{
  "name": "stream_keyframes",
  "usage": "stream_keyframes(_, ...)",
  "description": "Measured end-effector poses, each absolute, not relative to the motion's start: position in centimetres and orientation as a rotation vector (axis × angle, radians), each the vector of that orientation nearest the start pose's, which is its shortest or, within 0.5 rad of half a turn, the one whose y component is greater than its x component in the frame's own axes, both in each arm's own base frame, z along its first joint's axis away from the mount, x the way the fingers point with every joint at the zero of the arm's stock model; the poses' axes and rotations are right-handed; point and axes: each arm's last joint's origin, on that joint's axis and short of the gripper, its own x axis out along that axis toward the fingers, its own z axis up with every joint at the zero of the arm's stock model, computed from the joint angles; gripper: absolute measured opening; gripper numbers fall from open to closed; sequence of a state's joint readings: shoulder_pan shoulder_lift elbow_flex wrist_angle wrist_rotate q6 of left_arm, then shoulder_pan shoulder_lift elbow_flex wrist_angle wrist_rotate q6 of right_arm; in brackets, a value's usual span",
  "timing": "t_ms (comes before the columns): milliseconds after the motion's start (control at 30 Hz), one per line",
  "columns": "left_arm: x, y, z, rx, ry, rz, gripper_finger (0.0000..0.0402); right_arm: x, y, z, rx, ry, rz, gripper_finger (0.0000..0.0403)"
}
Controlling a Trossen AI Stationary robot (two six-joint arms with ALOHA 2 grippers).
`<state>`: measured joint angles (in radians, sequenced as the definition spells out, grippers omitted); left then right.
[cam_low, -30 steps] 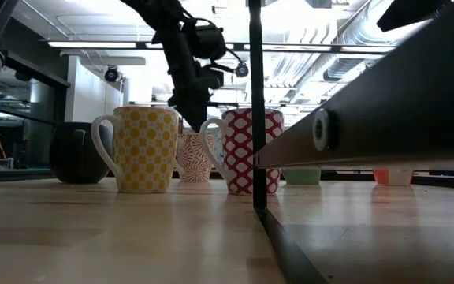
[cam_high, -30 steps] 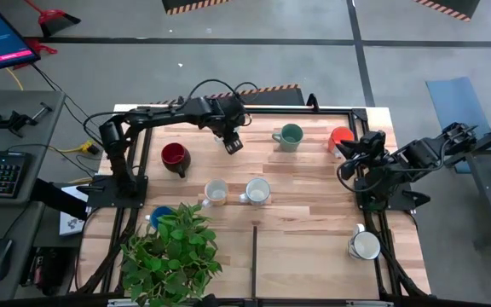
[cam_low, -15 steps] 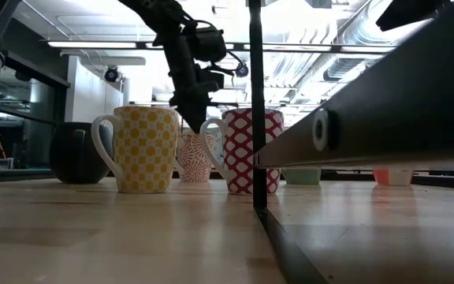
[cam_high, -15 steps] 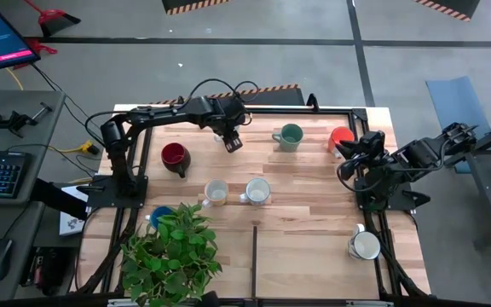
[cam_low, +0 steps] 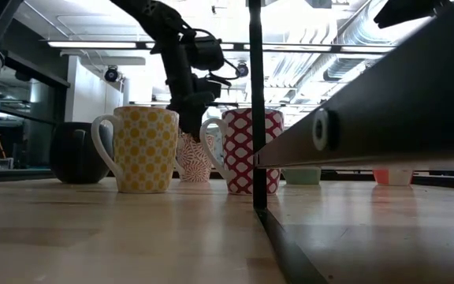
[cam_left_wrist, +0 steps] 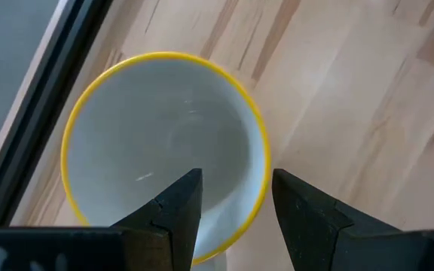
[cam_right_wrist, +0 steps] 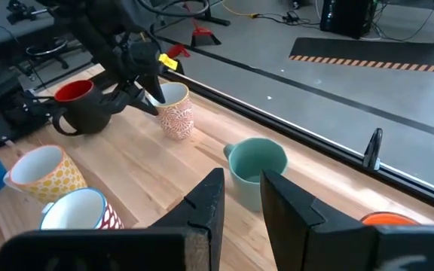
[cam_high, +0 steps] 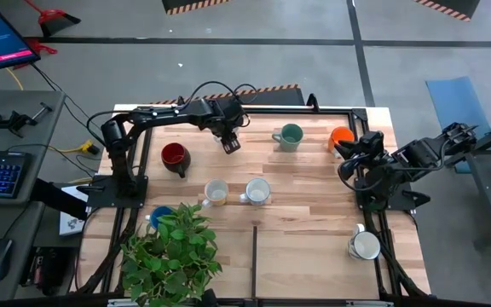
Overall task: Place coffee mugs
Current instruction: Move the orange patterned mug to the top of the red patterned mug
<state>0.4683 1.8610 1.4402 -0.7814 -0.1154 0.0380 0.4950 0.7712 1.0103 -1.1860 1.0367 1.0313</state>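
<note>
My left gripper [cam_left_wrist: 232,203] is open and points down over a white mug with a yellow rim and a red pattern [cam_left_wrist: 164,143], which stands near the table's far edge [cam_right_wrist: 176,113]. One finger is inside the mug and the other outside its wall. My right gripper [cam_right_wrist: 241,188] waits open at the right side beside the orange mug [cam_high: 341,136]. The other mugs stand upright on their bases: dark red [cam_high: 175,156], green [cam_high: 291,136], yellow-patterned [cam_high: 216,193], red-patterned [cam_high: 257,191], white [cam_high: 365,246], and blue [cam_high: 161,216] half under the plant. My left gripper comes from above with the mug's rim [cam_left_wrist: 256,197] between its open fingers, one finger [cam_left_wrist: 178,207] inside and one outside. I cannot tell whether either finger touches the wall. The mug stands upright on the table.
A leafy potted plant [cam_high: 173,251] fills the near left corner. A dark rail [cam_high: 255,256] runs across the near middle of the table, and in the low view it shows as a post [cam_low: 254,102]. Bare wood lies between the middle mugs and the white mug.
My left gripper has sunk a little onto the patterned mug and edged toward the table's far left. The mugs and my right arm have kept still.
</note>
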Motion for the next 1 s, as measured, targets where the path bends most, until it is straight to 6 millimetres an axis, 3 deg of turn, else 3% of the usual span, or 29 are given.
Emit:
stream_keyframes(267, 33.19, 18.15, 22.05, -0.165, 1.215, 0.485, 0.0152, 10.31, 2.78, 33.68, 0.322, 0.36, -0.747, 0.0072)
stream_keyframes(700, 33.42, 17.74, 22.04, -0.153, 1.213, 0.406, 0.0147, 10.37, 2.84, 33.67, 0.337, 0.371, -0.732, 0.0072)
stream_keyframes(867, 33.42, 17.72, 22.04, -0.131, 1.218, 0.39, 0.0108, 10.37, 2.84, 33.67, 0.337, 0.371, -0.731, 0.0072)
stream_keyframes(1000, 33.42, 17.74, 22.04, -0.129, 1.219, 0.393, 0.0052, 10.37, 2.84, 33.67, 0.337, 0.371, -0.731, 0.0072)
